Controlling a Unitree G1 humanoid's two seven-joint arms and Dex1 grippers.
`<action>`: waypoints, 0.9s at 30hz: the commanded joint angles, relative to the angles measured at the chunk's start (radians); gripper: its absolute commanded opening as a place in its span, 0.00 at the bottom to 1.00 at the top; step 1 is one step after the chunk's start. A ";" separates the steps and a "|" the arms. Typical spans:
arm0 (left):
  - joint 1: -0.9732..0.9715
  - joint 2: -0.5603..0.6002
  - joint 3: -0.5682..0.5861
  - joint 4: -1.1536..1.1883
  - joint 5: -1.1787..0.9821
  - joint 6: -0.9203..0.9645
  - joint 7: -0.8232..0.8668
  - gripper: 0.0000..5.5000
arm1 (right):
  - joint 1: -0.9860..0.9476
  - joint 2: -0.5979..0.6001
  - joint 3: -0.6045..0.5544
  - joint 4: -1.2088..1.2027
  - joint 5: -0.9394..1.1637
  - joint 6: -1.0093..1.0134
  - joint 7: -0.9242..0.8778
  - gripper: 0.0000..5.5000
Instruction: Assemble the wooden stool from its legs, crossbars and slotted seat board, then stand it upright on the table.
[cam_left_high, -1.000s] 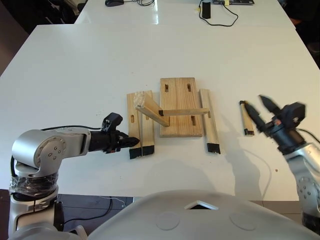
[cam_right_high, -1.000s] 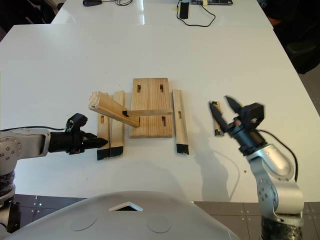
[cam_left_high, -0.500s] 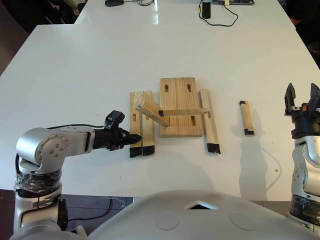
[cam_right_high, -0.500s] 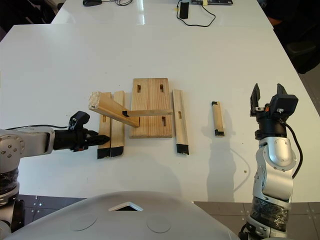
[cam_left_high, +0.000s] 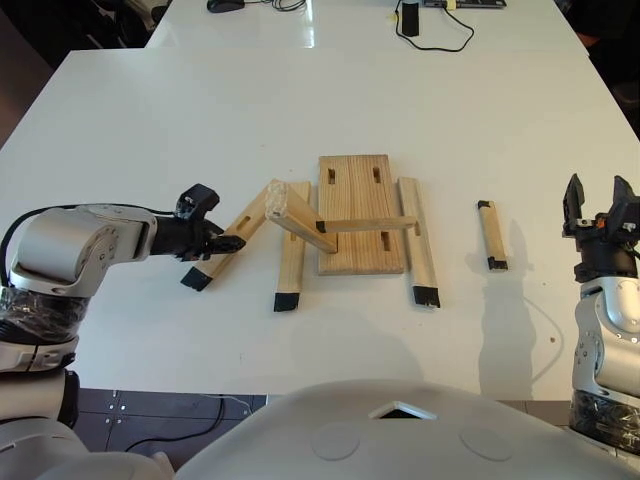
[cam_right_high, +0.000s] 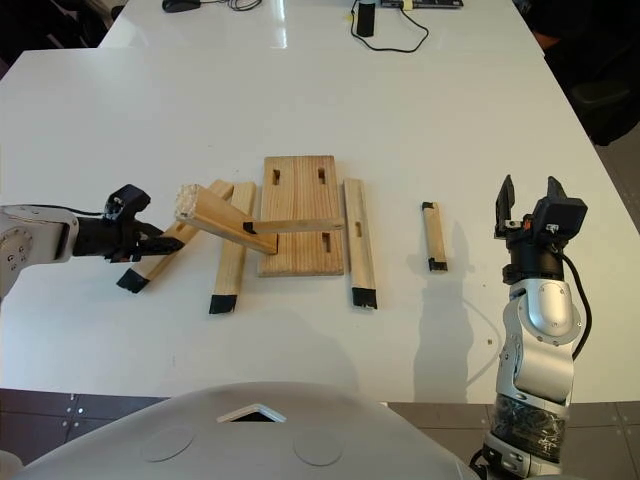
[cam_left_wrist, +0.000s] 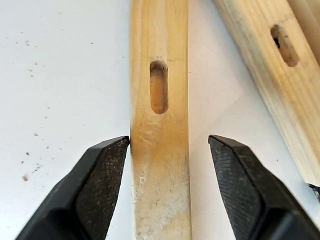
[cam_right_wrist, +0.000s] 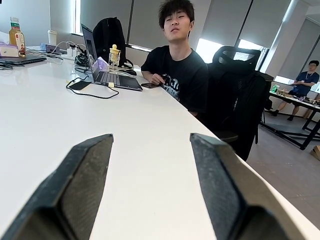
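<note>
The slotted seat board (cam_left_high: 362, 213) lies flat at the table's centre. A leg (cam_left_high: 300, 217) with a crossbar (cam_left_high: 372, 224) plugged into it stands up from the board's near left slot. Two loose legs lie left of the board: one (cam_left_high: 291, 262) almost straight, the other (cam_left_high: 228, 238) angled outward. My left gripper (cam_left_high: 226, 243) straddles that angled leg (cam_left_wrist: 160, 150) just below its slot, open; one finger (cam_left_wrist: 100, 185) touches its edge and the other stands off. A third leg (cam_left_high: 418, 243) lies right of the board, and a short crossbar (cam_left_high: 490, 235) farther right. My right gripper (cam_right_high: 528, 200) is open, level and empty, right of the short crossbar.
A black adapter and cable (cam_left_high: 412, 22) and a mouse (cam_left_high: 226, 5) sit at the table's far edge. The table (cam_left_high: 150, 130) is bare white around the parts, with wide room at the back and on both sides.
The outer left leg has swung its black foot out to the left with my left gripper, splitting from its neighbour. My right gripper has drawn back from the short crossbar and turned level.
</note>
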 joint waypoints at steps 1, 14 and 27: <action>0.030 0.034 -0.016 0.000 0.038 -0.048 -0.056 0.49 | -0.004 0.000 -0.002 0.010 -0.003 -0.005 0.005 0.51; 0.103 0.017 -0.031 0.038 0.144 -0.180 -0.099 0.37 | -0.034 0.003 0.010 0.035 -0.018 -0.009 0.000 0.51; -0.159 -0.105 0.090 0.184 0.112 -0.271 -0.168 0.37 | -0.078 -0.032 -0.018 0.054 0.000 0.001 0.025 0.51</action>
